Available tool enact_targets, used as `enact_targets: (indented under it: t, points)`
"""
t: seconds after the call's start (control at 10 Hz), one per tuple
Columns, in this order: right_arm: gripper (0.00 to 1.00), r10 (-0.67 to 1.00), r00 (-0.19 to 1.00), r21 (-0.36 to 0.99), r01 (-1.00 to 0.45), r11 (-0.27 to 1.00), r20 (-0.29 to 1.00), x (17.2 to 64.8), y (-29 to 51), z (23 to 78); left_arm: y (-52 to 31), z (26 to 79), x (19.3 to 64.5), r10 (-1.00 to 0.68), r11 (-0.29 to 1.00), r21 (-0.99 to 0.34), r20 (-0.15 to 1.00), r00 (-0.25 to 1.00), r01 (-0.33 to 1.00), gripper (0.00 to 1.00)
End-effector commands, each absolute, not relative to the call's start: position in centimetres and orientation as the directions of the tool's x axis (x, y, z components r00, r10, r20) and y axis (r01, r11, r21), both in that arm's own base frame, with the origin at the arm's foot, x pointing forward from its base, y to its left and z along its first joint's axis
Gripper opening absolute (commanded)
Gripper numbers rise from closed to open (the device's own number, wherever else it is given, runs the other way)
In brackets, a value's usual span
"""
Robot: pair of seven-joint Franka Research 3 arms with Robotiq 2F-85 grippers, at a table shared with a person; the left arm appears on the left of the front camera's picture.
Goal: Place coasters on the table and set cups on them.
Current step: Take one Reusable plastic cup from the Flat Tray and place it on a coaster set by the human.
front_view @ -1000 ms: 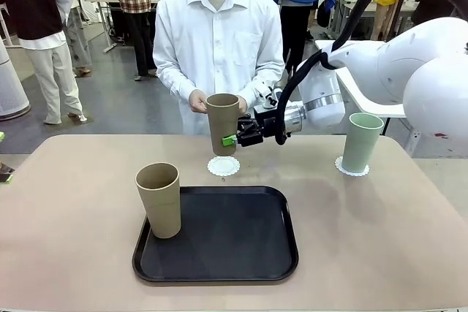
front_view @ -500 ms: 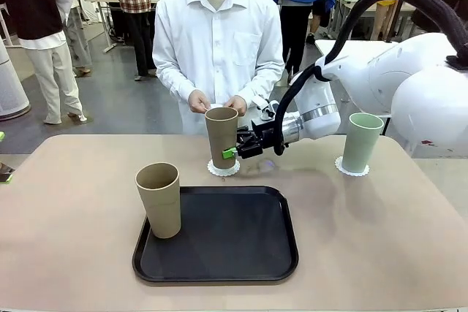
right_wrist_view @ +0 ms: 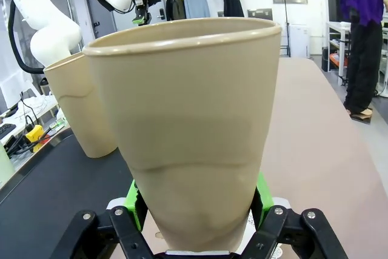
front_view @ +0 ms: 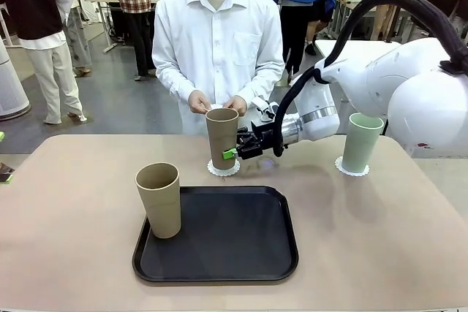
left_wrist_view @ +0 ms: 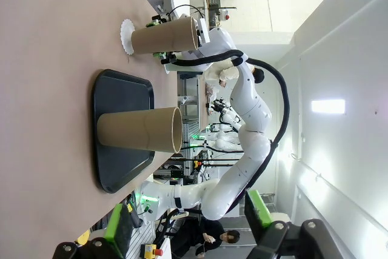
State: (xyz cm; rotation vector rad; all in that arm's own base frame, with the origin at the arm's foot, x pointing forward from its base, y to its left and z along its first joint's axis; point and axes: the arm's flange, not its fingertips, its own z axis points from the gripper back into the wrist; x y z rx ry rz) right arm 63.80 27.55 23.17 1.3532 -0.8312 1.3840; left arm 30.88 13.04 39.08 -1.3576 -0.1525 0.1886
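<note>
A tan cup [front_view: 222, 135] is held upright just above a lacy white coaster [front_view: 223, 169] at the table's [front_view: 73, 202] far middle, with my right gripper [front_view: 232, 153] shut on its lower part from the right. In the right wrist view this cup [right_wrist_view: 188, 125] sits between the green pads [right_wrist_view: 138, 201]. A mint green cup [front_view: 361, 142] rests on another coaster [front_view: 352, 170] at the far right. The second tan cup [front_view: 159, 199] stands on the left edge of the black tray [front_view: 234, 242]. My left gripper [left_wrist_view: 188, 228] is open, off the table's side.
The person stands behind the table with both hands [front_view: 199, 101] just above the held cup's rim, holding something small and white. My right arm [front_view: 409, 85] spans the table's far right. The tray's middle and right are bare.
My right gripper came down with the tan cup, from higher above the coaster to just over it. The person's hands stayed close behind it.
</note>
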Motion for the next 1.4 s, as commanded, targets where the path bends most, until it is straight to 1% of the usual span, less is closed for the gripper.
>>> enact_targets:
  t: [0.0,0.6,0.7,0.8,1.3]
  points:
    - [0.82,0.166,0.094,0.144,-0.936,-0.32,0.982,64.8,27.8,22.9,13.1,39.2,30.8,0.226,0.188,-0.982,0.008,0.974,-0.035,1.0]
    - [0.82,0.165,0.108,0.159,-0.93,-0.333,0.98,65.4,27.8,21.2,13.1,39.2,30.8,0.226,0.188,-0.982,0.008,0.974,-0.035,1.0]
    - [0.85,0.167,0.109,0.161,-0.929,-0.335,0.98,65.3,27.8,21.1,13.1,39.2,30.8,0.226,0.188,-0.982,0.008,0.974,-0.035,1.0]
    - [1.0,0.172,0.112,0.165,-0.928,-0.336,0.979,65.2,28.0,21.2,13.1,39.2,30.8,0.226,0.188,-0.982,0.008,0.974,-0.035,1.0]
    - [1.0,0.221,0.085,0.165,-0.913,-0.373,0.971,64.9,28.2,22.0,13.1,39.2,30.8,0.226,0.188,-0.982,0.008,0.974,-0.035,1.0]
